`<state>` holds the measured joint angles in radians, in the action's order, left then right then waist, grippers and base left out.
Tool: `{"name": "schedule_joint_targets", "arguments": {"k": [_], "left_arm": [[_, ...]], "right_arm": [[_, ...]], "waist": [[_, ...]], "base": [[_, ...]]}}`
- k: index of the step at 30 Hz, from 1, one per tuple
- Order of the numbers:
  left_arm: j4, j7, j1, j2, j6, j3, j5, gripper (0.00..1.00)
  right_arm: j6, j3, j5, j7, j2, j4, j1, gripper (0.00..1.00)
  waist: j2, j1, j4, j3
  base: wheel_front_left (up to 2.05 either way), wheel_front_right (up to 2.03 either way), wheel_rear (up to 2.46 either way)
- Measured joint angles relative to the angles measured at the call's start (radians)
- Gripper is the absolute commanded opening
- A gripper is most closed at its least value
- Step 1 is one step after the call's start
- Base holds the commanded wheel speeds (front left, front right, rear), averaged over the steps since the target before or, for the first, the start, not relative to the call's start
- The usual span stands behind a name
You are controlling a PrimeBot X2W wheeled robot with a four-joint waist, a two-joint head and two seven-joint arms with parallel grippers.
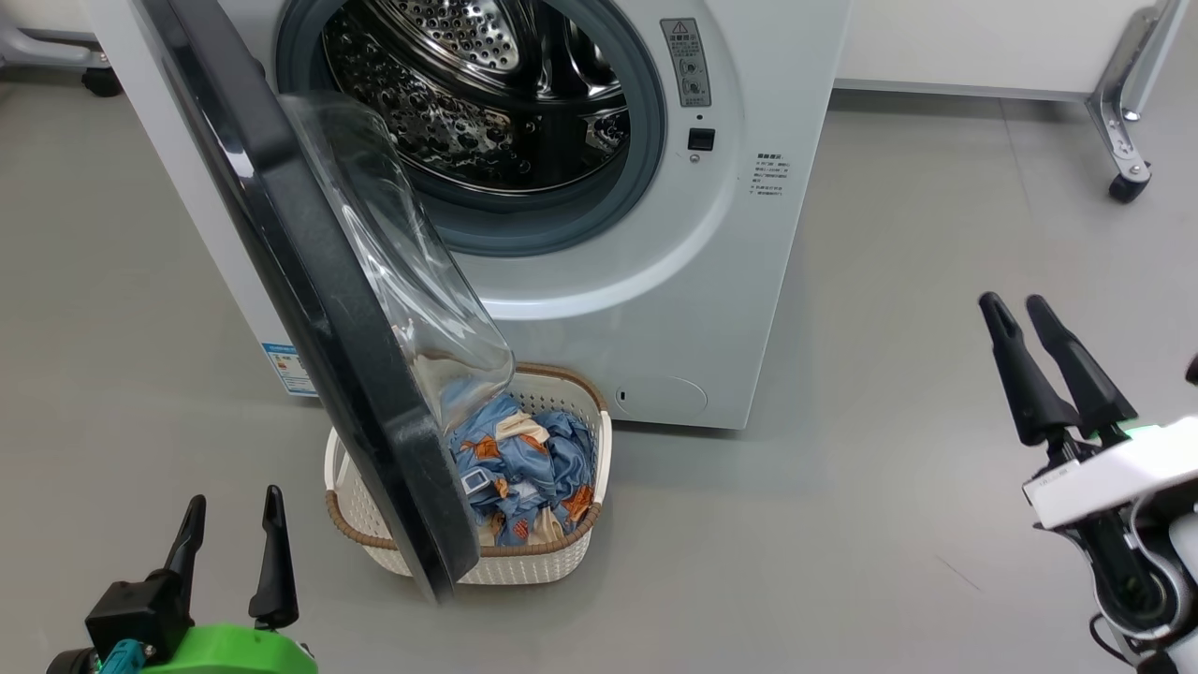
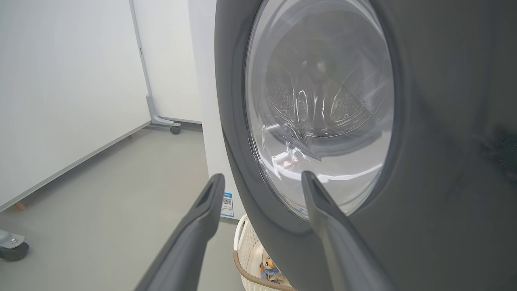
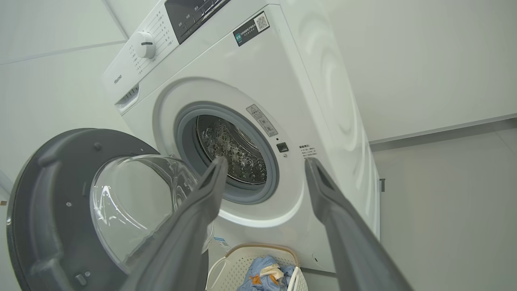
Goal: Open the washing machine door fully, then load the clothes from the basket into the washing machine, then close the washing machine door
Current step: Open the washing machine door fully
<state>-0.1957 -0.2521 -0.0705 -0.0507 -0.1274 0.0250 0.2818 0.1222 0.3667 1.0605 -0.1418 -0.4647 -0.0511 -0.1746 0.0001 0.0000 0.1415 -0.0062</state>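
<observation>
- The washing machine door (image 1: 314, 309) stands swung out from the machine. In the head view it runs as a dark slanted band from the top left down to the lower middle, with its clear glass bowl (image 1: 393, 234) bulging to the right.
- The door's lower edge hangs in front of the basket (image 1: 547, 560) and hides the basket's left part.
- The clothes (image 1: 533, 463), blue with orange figures, lie bundled inside the basket, just right of the door's edge and under the tip of the glass bowl.
- The basket sits on the grey floor (image 1: 889, 487), close against the foot of the washing machine (image 1: 749, 243). The steel drum (image 1: 468, 84) gapes open at the top centre of the frame.
- The left gripper (image 1: 234, 496) is at the lower left of the head view, fingers spread and holding nothing. It is left of the door's lower edge and apart from it.
- In the left wrist view the door's outer face looms right ahead of those fingers, with a slice of basket and cloth below at the bottom centre.
- The right gripper (image 1: 1014, 301) is at the right edge of the head view, fingers parted and empty, well apart from the basket, door and machine.
- In the right wrist view its fingers frame the drum opening, with the basket low between them.
</observation>
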Motion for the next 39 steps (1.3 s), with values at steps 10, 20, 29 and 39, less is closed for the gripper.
{"name": "schedule_joint_targets", "arguments": {"k": [10, 20, 29, 39], "left_arm": [[0.001, 0.0, -0.008, 0.0, 0.0, 0.001, 0.0, 1.0], [0.007, 0.0, -0.012, 0.0, 0.0, 0.006, 0.0, 1.0], [0.011, 0.0, -0.03, 0.0, 0.0, 0.033, 0.0, 1.0], [0.013, 0.0, -0.034, 0.0, 0.0, 0.023, 0.0, 1.0]], "right_arm": [[0.0, 0.004, -0.235, -0.128, -0.062, -0.131, 0.117, 1.0], [-0.046, -0.138, -0.396, -0.118, 0.036, -0.131, 0.163, 1.0], [-0.062, -0.257, -0.482, -0.118, 0.149, -0.083, 0.23, 1.0], [-0.051, -0.363, -0.565, -0.118, 0.207, -0.057, 0.302, 1.0]], "waist": [[0.0, 0.0, -0.001, -0.002], [0.0, 0.0, -0.008, -0.001], [0.0, 0.0, -0.032, 0.005], [0.0, 0.0, -0.057, 0.01]], "base": [[0.0, 0.0, 0.0], [0.0, 0.0, 0.0], [0.0, 0.0, 0.0], [0.0, 0.0, 0.0]]}}
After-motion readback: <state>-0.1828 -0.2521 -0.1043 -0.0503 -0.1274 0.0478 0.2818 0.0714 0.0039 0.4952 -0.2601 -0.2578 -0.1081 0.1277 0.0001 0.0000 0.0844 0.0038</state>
